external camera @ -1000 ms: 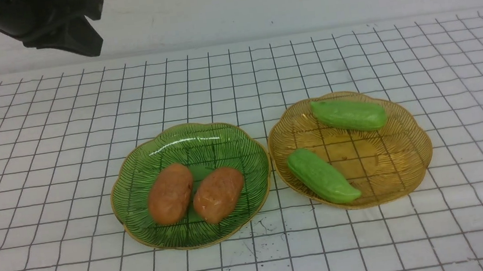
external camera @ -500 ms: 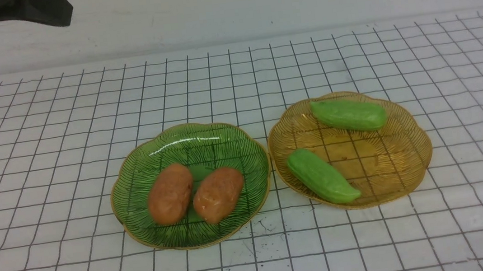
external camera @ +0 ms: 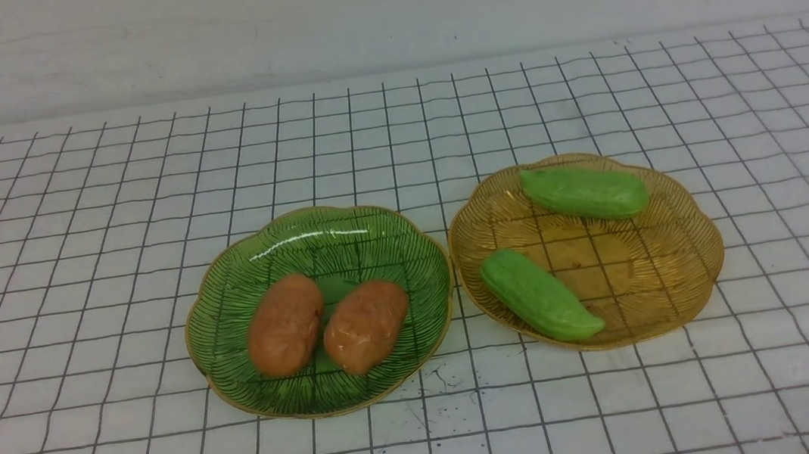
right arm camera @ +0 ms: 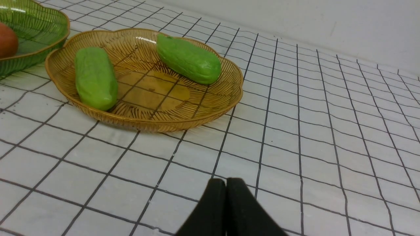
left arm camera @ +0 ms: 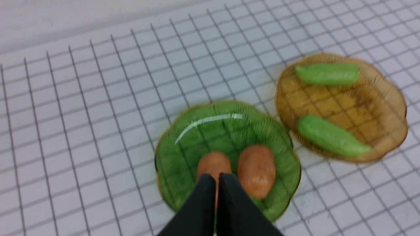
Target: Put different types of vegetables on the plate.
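Note:
Two orange-brown potato-like vegetables (external camera: 286,324) (external camera: 366,326) lie side by side on the green plate (external camera: 345,237). Two light green cucumber-like vegetables (external camera: 540,294) (external camera: 585,192) lie on the amber plate (external camera: 672,265) to its right. In the left wrist view my left gripper (left arm camera: 217,178) hangs high above the green plate (left arm camera: 183,144), its black fingers pressed together and empty. My right gripper (right arm camera: 225,183) is shut and empty above bare cloth, on the near side of the amber plate (right arm camera: 210,108). Neither gripper shows in the front view.
A white cloth with a black grid (external camera: 68,219) covers the table. A pale wall (external camera: 380,9) stands behind it. The two plates nearly touch at the centre.
The left arm, seen at the top left one second ago, has risen up and left out of the front view. The vegetables and plates have not moved.

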You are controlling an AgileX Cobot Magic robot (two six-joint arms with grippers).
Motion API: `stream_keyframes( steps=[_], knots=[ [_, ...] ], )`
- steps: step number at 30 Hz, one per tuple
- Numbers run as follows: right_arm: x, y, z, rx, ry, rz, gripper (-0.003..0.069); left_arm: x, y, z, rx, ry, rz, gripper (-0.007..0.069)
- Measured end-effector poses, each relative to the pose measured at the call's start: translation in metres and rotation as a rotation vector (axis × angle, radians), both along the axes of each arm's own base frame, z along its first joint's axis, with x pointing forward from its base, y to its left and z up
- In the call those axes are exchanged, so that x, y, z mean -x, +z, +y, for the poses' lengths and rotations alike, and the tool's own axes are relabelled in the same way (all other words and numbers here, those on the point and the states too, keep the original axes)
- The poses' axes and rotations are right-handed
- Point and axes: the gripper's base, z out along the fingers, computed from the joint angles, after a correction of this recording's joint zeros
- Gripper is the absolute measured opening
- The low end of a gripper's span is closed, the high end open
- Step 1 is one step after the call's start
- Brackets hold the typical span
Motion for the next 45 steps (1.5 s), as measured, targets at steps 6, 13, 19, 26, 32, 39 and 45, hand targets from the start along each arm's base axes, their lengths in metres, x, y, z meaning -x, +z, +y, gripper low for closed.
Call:
stream_keyframes(
  steps=[6,13,19,26,32,39,45],
  knots=[
    [0.000,0.000,0.000,-0.002,-0.001,0.000,-0.0015,0.038,-0.046,0.004,-0.021,0.007,0.105,-0.0008],
    [0.000,0.000,0.000,-0.108,-0.024,0.015,-0.0015,0.096,-0.124,0.011,-0.046,0.019,0.203,-0.0008],
    [0.000,0.000,0.000,-0.214,-0.048,0.030,-0.0015,0.138,-0.156,0.015,-0.016,0.045,0.032,-0.0008],
    [0.000,0.000,0.000,-0.228,-0.051,0.032,-0.0015,0.161,-0.189,0.017,0.207,0.138,-0.370,-0.0008],
    [0.000,0.000,0.000,-0.228,-0.051,0.032,-0.0015,0.154,-0.206,0.021,0.329,0.202,-0.589,-0.0008],
    [0.000,0.000,0.000,-0.229,-0.051,0.032,-0.0015,0.146,-0.225,0.022,0.332,0.222,-0.566,-0.0008],
    [0.000,0.000,0.000,-0.229,-0.051,0.032,-0.0015,0.143,-0.240,0.022,0.320,0.226,-0.517,-0.0008]
  ],
)
